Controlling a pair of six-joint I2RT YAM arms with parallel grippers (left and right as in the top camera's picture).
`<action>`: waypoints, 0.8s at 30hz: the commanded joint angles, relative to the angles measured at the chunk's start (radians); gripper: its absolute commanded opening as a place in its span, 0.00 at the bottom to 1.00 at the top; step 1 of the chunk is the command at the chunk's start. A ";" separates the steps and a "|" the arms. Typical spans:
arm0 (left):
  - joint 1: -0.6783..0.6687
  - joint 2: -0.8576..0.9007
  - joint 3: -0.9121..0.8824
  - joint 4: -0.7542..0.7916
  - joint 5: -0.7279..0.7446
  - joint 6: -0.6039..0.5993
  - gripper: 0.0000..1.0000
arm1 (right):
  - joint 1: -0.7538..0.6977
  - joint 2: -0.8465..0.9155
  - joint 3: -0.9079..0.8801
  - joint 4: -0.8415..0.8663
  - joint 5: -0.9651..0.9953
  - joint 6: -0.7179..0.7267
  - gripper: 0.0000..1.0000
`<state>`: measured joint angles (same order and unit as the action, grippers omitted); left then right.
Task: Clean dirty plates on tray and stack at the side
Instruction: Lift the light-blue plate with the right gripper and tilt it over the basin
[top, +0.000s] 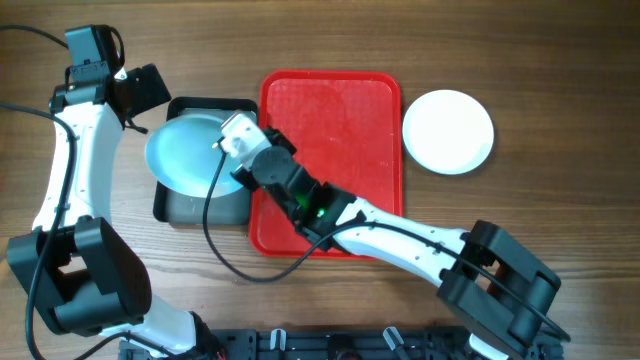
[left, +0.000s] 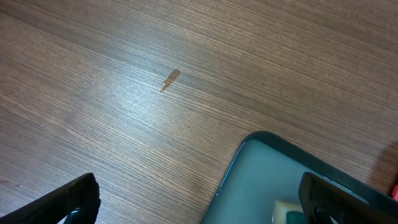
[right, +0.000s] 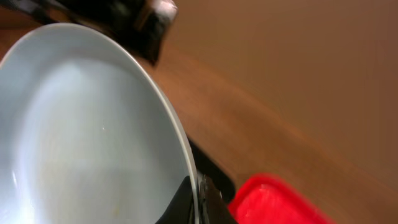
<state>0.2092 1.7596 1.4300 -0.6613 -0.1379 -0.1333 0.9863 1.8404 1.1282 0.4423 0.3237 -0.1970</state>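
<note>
My right gripper (top: 232, 150) is shut on the right rim of a pale blue plate (top: 188, 155) and holds it over the dark pan, left of the red tray (top: 330, 90). In the right wrist view the fingers (right: 198, 200) pinch the plate's (right: 81, 124) edge, with a tray corner (right: 273, 199) below right. A white plate (top: 448, 131) lies on the table right of the tray. I see no second pale blue plate. My left gripper (top: 140, 90) is open and empty by the pan's far left corner.
The dark grey pan (top: 205, 208) sits against the tray's left side. In the left wrist view its rounded corner (left: 261, 174) and a bit of sponge (left: 287, 211) lie between the open fingers (left: 202, 205). A small mark (left: 169, 79) is on the wood.
</note>
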 joint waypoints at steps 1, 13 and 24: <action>0.004 -0.003 0.008 0.003 -0.010 -0.009 1.00 | 0.015 0.015 0.014 0.074 0.019 -0.214 0.04; 0.004 -0.003 0.008 0.003 -0.010 -0.009 1.00 | 0.016 0.015 0.014 0.137 -0.111 -0.565 0.04; 0.004 -0.003 0.008 0.003 -0.010 -0.009 1.00 | 0.016 0.015 0.014 0.200 -0.116 -0.589 0.04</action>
<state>0.2092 1.7596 1.4300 -0.6609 -0.1379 -0.1333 1.0008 1.8404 1.1282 0.6300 0.2249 -0.7773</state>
